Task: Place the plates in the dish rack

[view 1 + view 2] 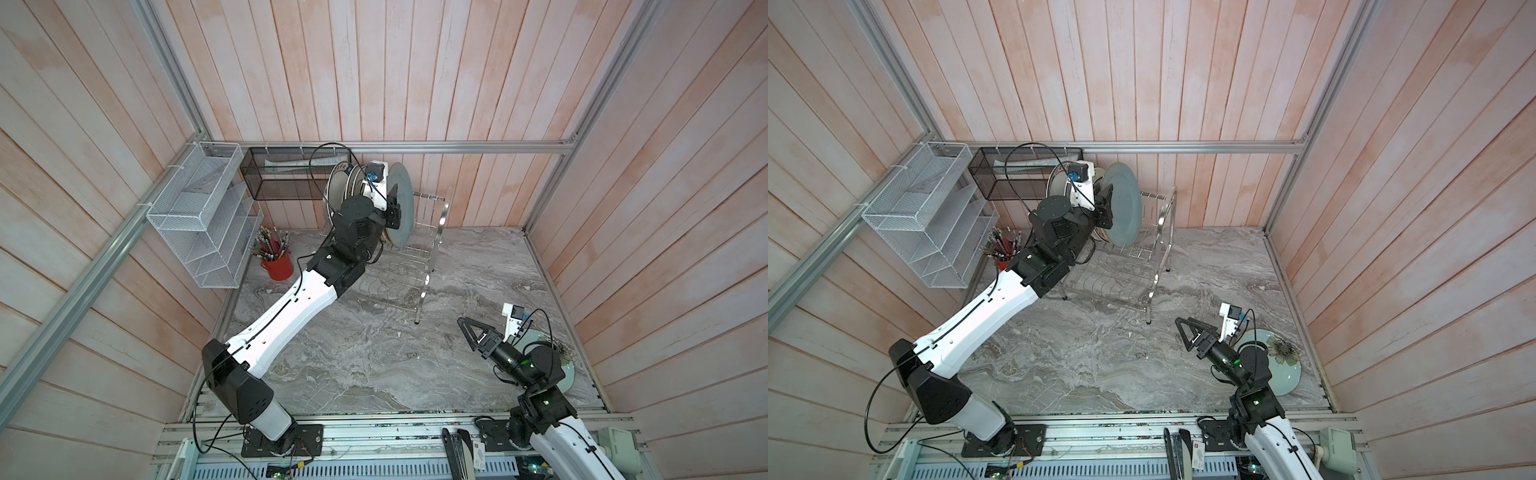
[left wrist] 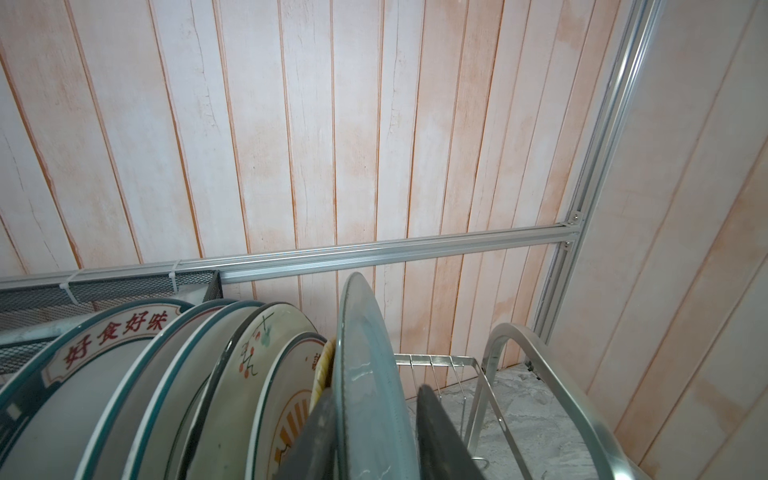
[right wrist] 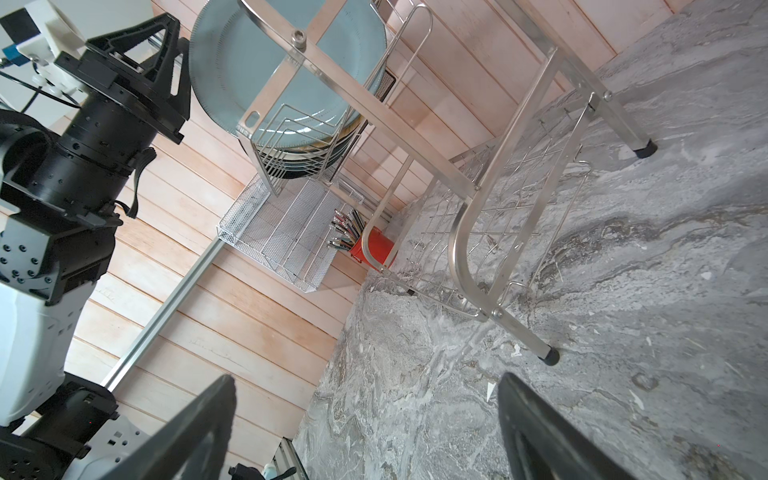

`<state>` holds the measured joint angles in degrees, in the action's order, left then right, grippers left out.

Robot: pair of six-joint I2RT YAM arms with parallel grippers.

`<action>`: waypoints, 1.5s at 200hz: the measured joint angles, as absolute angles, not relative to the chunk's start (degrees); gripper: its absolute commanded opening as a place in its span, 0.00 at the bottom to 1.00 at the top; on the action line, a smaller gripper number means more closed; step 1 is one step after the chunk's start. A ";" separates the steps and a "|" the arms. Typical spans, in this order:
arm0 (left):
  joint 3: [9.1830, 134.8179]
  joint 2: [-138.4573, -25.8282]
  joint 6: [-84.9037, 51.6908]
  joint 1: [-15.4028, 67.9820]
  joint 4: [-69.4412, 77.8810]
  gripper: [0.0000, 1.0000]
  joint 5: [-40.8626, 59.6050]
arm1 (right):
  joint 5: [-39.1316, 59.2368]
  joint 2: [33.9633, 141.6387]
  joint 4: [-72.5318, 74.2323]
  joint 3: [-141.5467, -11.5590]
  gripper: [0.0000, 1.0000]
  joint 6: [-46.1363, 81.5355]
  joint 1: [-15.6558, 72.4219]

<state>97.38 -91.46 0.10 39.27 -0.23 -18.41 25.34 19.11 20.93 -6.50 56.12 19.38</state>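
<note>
Left gripper (image 2: pixel 376 390): jaws straddle the rim of the grey-blue plate (image 2: pixel 365 332), which stands upright at the end of the row of plates (image 2: pixel 166 374) in the upper tier of the dish rack (image 1: pixel 432 232), at 12 o'clock on the table (image 1: pixel 374 353). Whether it is clamped or let go, cannot tell. Right gripper (image 3: pixel 365 378) gapes empty near 4 o'clock, beside a pale teal flowered plate (image 1: pixel 1287 372) lying flat, so one plate appears left to load. The row overlaps too much to count, the left arm hides the slots, and the right arm covers part of the teal plate.

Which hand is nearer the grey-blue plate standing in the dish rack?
Left. The left hand straddles the rim of the grey-blue plate on the upper tier of the dish rack, one finger each side. The right hand hangs open above the table, far off, front right.
</note>
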 measured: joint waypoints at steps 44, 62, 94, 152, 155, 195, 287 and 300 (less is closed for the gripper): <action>97.38 -90.37 -0.23 39.29 -0.23 0.49 -17.96 | 25.30 19.11 20.91 -6.50 0.98 56.12 19.38; 97.38 -89.86 -0.23 39.29 -0.23 0.51 -17.82 | 25.28 19.11 20.91 -6.50 0.98 56.12 19.38; 97.38 -89.30 -0.36 39.29 -0.45 0.59 -17.56 | 25.12 19.11 20.78 -6.50 0.98 56.12 19.38; 96.79 -85.60 -3.62 39.20 -3.22 1.00 -16.19 | 22.39 19.55 15.42 -8.71 0.98 54.30 19.38; 96.42 -85.03 -4.08 39.18 -3.22 1.00 -15.84 | 22.09 19.70 14.83 -9.17 0.98 54.04 19.38; 89.08 -73.14 -12.53 36.62 -6.59 1.00 -10.26 | 15.29 25.36 6.04 -18.31 0.98 49.65 19.35; 55.51 -38.20 -26.06 35.79 -16.40 1.00 2.83 | -10.83 46.52 -13.67 -31.09 0.98 47.00 0.84; 53.30 -35.73 -26.63 35.79 -18.72 1.00 3.11 | -13.78 49.82 -14.44 -31.94 0.98 47.86 -2.31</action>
<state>53.30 -35.73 -26.63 35.79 -18.72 3.11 -13.78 49.82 -14.44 -31.94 47.86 -2.31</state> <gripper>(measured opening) 0.999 0.979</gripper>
